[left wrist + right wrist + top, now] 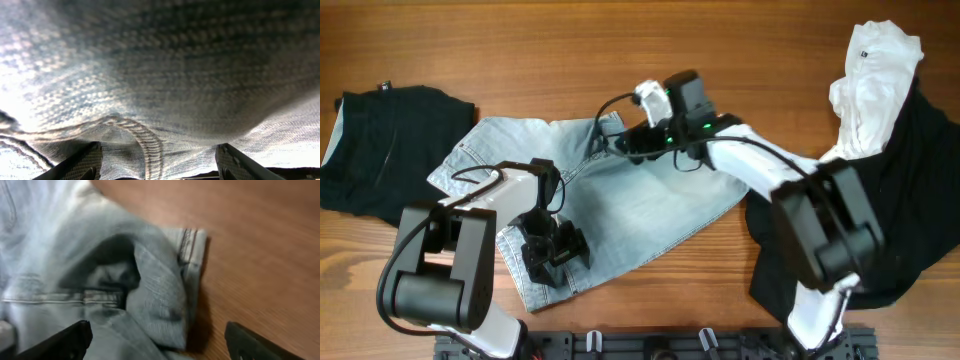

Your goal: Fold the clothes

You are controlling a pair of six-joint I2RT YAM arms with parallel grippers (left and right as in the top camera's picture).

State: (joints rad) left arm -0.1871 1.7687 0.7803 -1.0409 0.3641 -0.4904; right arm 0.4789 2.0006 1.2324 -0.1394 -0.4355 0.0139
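Note:
Light blue denim shorts (630, 215) lie spread in the middle of the table. My left gripper (552, 258) is low over their near left edge, jaws open, with a denim seam (150, 145) between the fingers. My right gripper (620, 140) is over the far waistband corner, jaws open; the folded-over corner of the waistband (165, 305) lies between the fingers, next to bare wood. A black garment (390, 150) lies at the far left. A white garment (875, 80) lies on a black one (910, 210) at the right.
The wooden table (740, 60) shows at the back and front. A black rail with clips (670, 345) runs along the near edge. Both arms cross over the shorts.

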